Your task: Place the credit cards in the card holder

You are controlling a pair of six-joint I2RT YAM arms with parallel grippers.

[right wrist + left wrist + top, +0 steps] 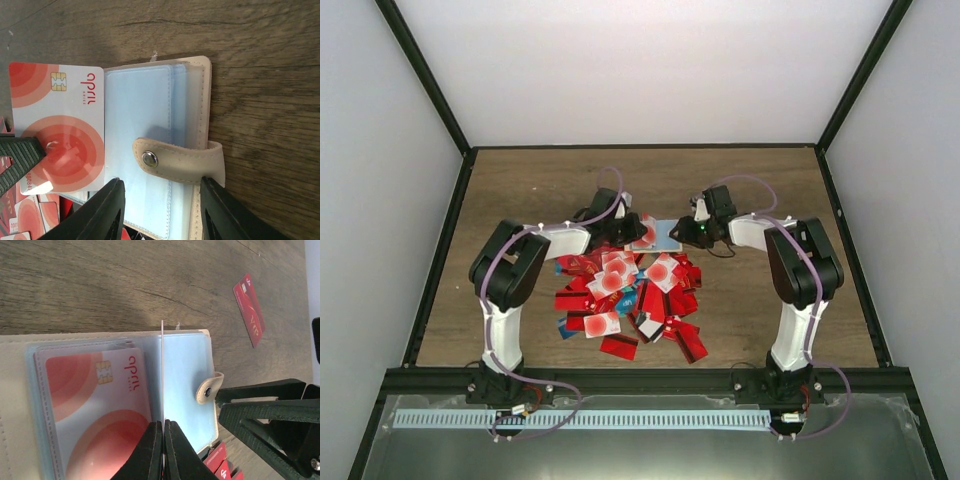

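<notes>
The beige card holder (657, 236) lies open at the far end of the pile, showing pale blue sleeves (185, 375) and a snap strap (175, 161). One white card with a red blot (95, 405) sits in its left sleeve. My left gripper (163, 427) is shut on another white card (162, 370), seen edge-on and standing upright on the sleeves. That card shows face-on in the right wrist view (60, 130). My right gripper (165, 210) is open, its jaws straddling the holder's strap side (200, 100). In the top view, the left gripper (625, 228) and right gripper (695, 232) flank the holder.
A pile of mostly red cards (625, 295) lies on the wooden table just in front of the holder. One red card (248, 310) lies alone beyond the holder. The right gripper's fingers (270, 410) are close beside the holder's strap. Grey walls enclose the table.
</notes>
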